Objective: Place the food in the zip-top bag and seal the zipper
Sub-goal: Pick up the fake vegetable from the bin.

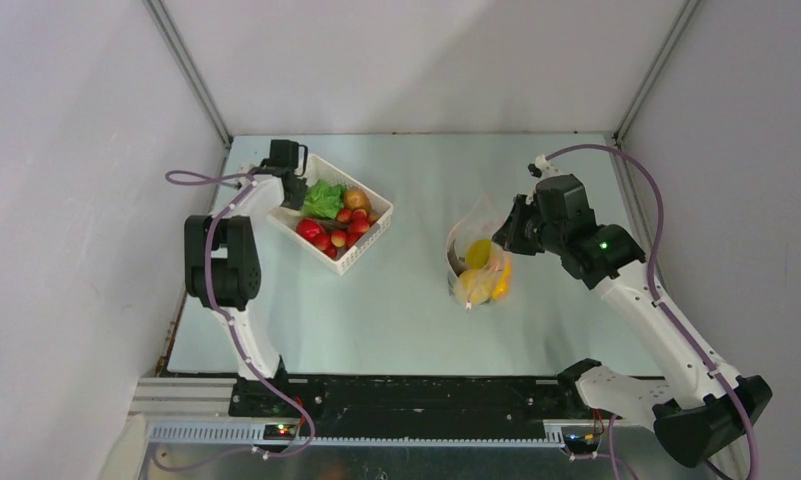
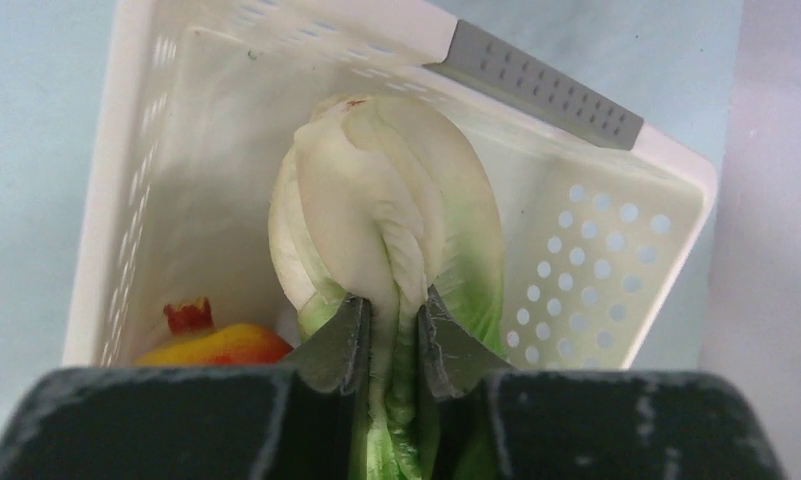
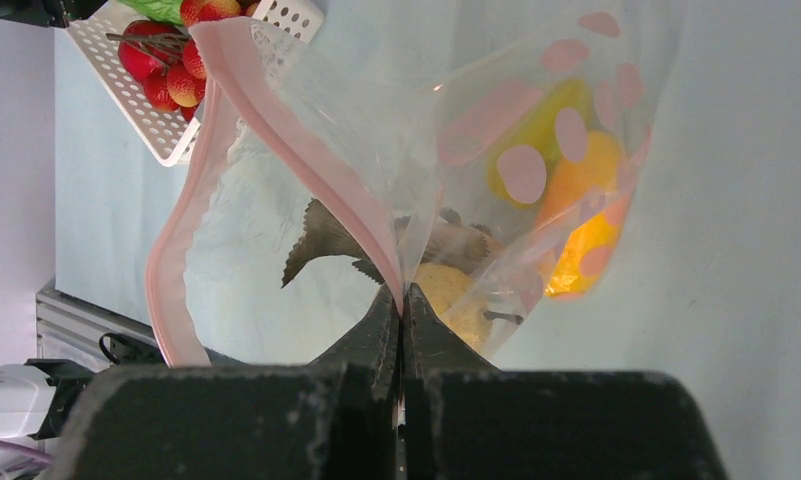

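My left gripper (image 2: 391, 315) is shut on the green leafy toy vegetable (image 2: 386, 210) inside the white basket (image 2: 666, 215). In the top view the gripper (image 1: 298, 190) is at the basket's far left corner, next to the green vegetable (image 1: 325, 199), a brown fruit (image 1: 356, 198) and several red fruits (image 1: 326, 236). My right gripper (image 3: 403, 305) is shut on the pink zipper strip (image 3: 306, 150) of the clear bag (image 3: 536, 120), holding its mouth open. Yellow and orange food (image 1: 484, 277) lies inside the bag (image 1: 474, 228).
The white lattice basket (image 1: 364, 250) stands at the back left of the table. A yellow-red toy fruit (image 2: 211, 343) lies in it beside the vegetable. Grey walls and metal corner posts close in the table at the back and sides.
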You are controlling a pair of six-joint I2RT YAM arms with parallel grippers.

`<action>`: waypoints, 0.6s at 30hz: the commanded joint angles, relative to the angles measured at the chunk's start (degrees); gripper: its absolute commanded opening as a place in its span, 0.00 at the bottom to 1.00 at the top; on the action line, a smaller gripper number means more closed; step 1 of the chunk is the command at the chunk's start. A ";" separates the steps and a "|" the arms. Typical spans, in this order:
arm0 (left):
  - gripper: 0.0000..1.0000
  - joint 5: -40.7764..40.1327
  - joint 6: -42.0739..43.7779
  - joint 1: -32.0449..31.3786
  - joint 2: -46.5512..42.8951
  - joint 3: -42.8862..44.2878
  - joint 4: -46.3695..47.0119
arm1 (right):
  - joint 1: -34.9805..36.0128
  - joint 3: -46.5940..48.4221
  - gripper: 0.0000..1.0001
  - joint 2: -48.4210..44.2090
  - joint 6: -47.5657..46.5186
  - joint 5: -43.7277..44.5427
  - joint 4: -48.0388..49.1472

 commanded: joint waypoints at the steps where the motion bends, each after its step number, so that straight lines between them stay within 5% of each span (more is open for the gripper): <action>1: 0.10 -0.03 1.19 0.44 -7.11 -2.74 2.21 | -0.24 -0.31 0.00 -1.57 -1.11 0.36 1.20; 5: 0.00 0.91 3.19 0.44 -11.00 -4.72 4.27 | -0.22 -0.49 0.00 -2.12 -0.93 0.55 1.32; 18: 0.00 3.75 9.67 0.19 -25.18 -14.18 12.61 | -0.13 -0.55 0.00 -2.25 -1.08 0.08 2.37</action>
